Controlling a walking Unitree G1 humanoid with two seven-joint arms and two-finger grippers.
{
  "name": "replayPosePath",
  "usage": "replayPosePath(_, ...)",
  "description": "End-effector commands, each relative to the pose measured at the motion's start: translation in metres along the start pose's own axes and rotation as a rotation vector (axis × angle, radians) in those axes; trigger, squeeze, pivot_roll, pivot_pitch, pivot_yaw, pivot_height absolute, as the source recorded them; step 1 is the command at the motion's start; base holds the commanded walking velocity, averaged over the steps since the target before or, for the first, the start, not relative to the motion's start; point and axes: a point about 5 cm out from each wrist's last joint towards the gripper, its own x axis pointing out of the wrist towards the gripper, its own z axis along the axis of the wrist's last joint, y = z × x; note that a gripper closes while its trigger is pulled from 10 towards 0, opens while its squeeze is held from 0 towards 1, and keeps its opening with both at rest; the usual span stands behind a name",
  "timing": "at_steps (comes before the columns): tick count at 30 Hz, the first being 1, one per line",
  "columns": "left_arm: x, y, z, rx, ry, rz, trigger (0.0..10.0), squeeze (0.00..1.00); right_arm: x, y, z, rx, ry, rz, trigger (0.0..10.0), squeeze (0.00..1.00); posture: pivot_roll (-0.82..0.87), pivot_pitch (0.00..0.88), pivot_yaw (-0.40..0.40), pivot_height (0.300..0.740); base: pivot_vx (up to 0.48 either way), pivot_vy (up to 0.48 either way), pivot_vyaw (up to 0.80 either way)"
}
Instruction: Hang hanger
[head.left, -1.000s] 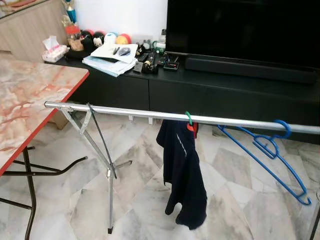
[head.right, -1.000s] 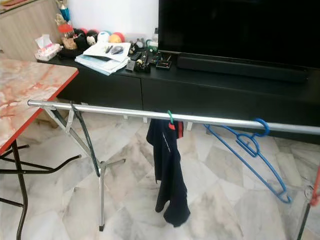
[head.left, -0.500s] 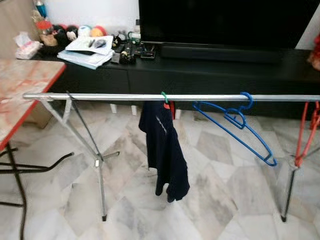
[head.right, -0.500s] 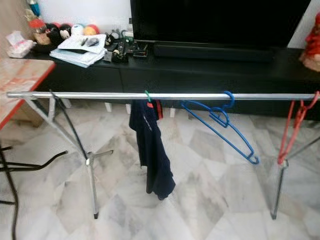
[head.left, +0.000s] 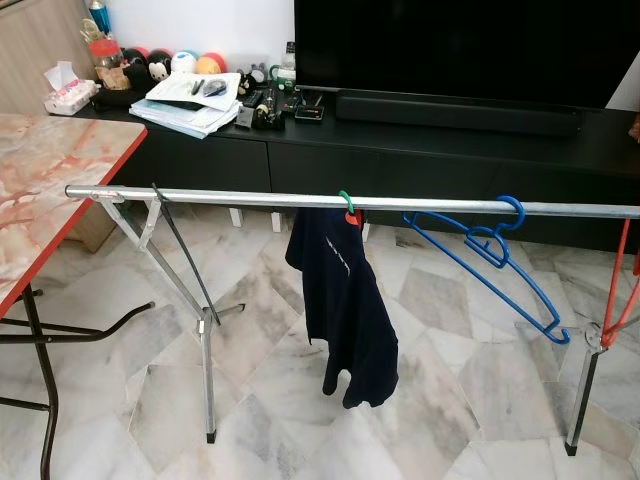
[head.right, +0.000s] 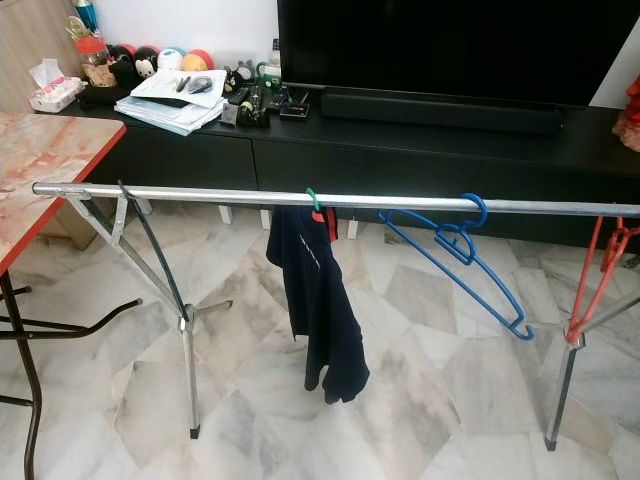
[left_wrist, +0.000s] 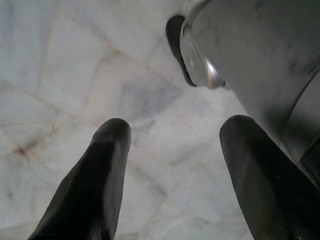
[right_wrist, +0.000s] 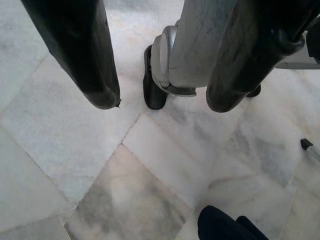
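Since the earlier frame the camera and both grippers have moved, while the blue hanger (head.left: 490, 262) hangs on the rail (head.left: 230, 198) beside the dark garment (head.left: 343, 300), and left gripper (left_wrist: 172, 165) and right gripper (right_wrist: 162, 62), both spread wide and empty, point at the floor, so hanging seems done and stepping back remains.

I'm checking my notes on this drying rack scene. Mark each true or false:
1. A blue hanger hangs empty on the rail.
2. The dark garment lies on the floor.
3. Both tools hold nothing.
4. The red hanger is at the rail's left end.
1. True: the blue hanger hangs bare on the rail.
2. False: the dark garment hangs from the rail.
3. True: the left tool and right tool are open over marble floor.
4. False: the red hanger is at the right end.
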Motion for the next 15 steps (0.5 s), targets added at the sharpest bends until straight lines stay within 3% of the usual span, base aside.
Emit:
replayPosePath(1,-0.0018,-0.0003,-0.0115,-0.012,0.034,0.002,10.0,0.00,-0.0030,-0.0044,-0.0086,0.011,0.028,-0.016,10.0,0.00,-0.05,0.105,0.002,0.740,0.000,0.000,-0.80)
replayPosePath(9,-0.0016,-0.0017,-0.0112,-0.017,0.030,0.000,10.0,0.00,-0.0031,-0.0060,-0.0082,0.002,0.033,-0.019,10.0,0.00,-0.06,0.102,0.004,0.740,0.000,0.000,-0.79)
replayPosePath(15,-0.0017,0.0001,-0.0114,0.042,0.048,0.006,10.0,0.00,-0.0031,-0.0052,-0.0089,-0.007,0.038,-0.014,10.0,0.00,-0.06,0.099,0.009,0.740,0.000,0.000,-0.79)
